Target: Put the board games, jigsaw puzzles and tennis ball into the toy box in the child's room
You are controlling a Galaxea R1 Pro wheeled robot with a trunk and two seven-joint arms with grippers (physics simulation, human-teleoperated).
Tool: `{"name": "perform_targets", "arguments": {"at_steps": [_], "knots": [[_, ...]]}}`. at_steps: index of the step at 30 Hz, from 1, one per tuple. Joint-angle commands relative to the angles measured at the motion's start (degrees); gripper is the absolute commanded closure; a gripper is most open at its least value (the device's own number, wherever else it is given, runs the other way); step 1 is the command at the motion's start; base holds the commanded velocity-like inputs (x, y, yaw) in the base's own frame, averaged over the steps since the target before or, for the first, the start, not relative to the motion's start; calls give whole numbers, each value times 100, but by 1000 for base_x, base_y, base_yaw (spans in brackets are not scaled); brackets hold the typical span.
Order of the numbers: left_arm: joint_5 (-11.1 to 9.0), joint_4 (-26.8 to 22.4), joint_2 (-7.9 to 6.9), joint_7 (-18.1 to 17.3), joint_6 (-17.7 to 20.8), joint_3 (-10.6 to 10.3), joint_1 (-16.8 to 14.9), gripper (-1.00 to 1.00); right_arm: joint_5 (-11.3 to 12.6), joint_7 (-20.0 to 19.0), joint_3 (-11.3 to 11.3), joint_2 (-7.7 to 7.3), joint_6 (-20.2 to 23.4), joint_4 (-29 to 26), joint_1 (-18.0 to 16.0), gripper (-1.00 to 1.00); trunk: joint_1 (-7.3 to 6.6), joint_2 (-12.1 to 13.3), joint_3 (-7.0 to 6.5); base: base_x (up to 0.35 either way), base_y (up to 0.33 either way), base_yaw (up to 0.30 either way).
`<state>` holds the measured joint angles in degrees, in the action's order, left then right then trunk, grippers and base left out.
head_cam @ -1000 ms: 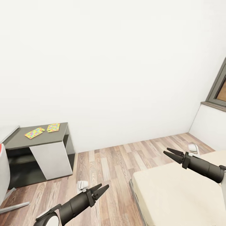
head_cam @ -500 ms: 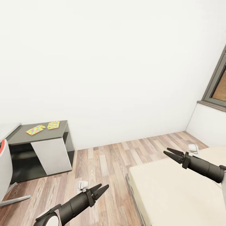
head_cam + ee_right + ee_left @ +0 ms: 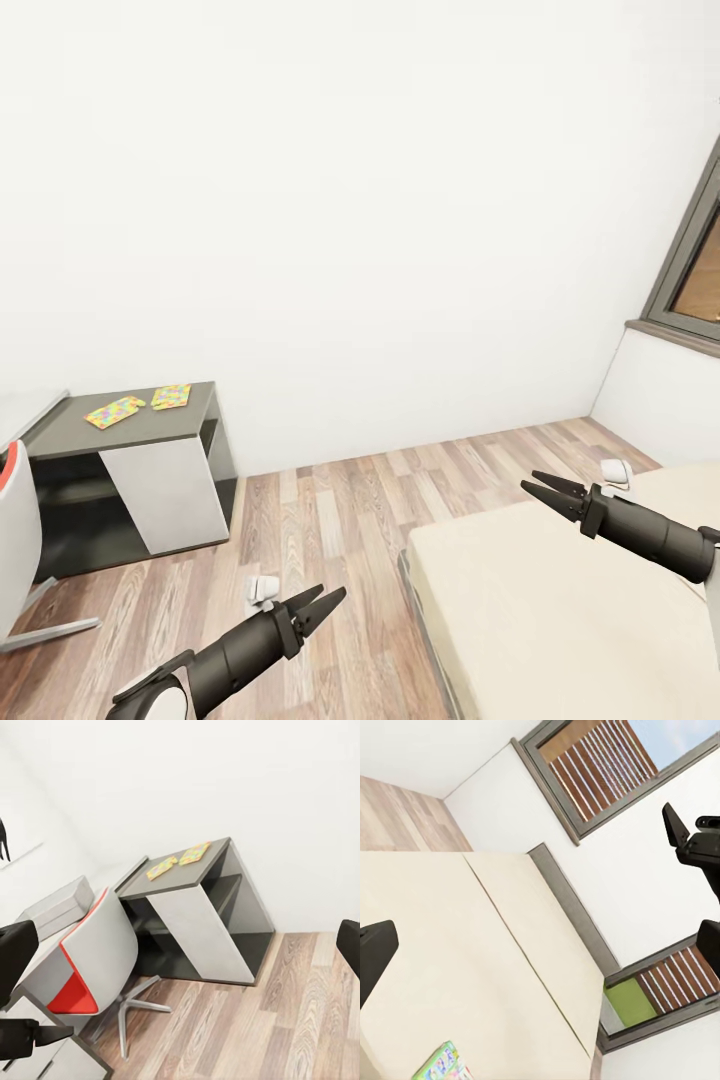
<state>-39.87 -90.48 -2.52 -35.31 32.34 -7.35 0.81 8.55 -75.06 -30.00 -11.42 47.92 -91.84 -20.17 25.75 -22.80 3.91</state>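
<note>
Wood-plank floor runs between a dark grey cabinet and the bed. Two jigsaw puzzles, one just beside the other, lie flat on the cabinet top, apart from each other; right wrist view shows them there too, with a grey-and-red chair in front of the desk and the toy box sitting on it. Left pincer is over the floor, fingers spread, empty. Right pincer is over the bed's corner, also spread, empty. Left wrist view: a green-edged board game lies flat on the beige mattress, near its edge. Window at right. Small white piece near left pincer is part of the arm.
</note>
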Motion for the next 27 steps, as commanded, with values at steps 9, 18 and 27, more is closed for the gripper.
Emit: {"name": "perform_targets", "arguments": {"at_steps": [9, 18, 27], "knots": [[-54, -6, -3, 3, 43, 13, -3, -100, 16, -9, -4, -1, 42, 0, -5, -100, 4, -12, 11, -5, 83, 0], [-45, -6, -3, -1, 38, 20, -2, -100, 20, -10, -5, -1, 40, 0, -5, -100, 4, -12, 11, -1, 115, 0], [-40, -5, -3, -2, 38, 21, -2, -100, 25, -11, -1, -1, 46, 0, -5, -100, 4, -12, 11, 0, 32, -93]]}}
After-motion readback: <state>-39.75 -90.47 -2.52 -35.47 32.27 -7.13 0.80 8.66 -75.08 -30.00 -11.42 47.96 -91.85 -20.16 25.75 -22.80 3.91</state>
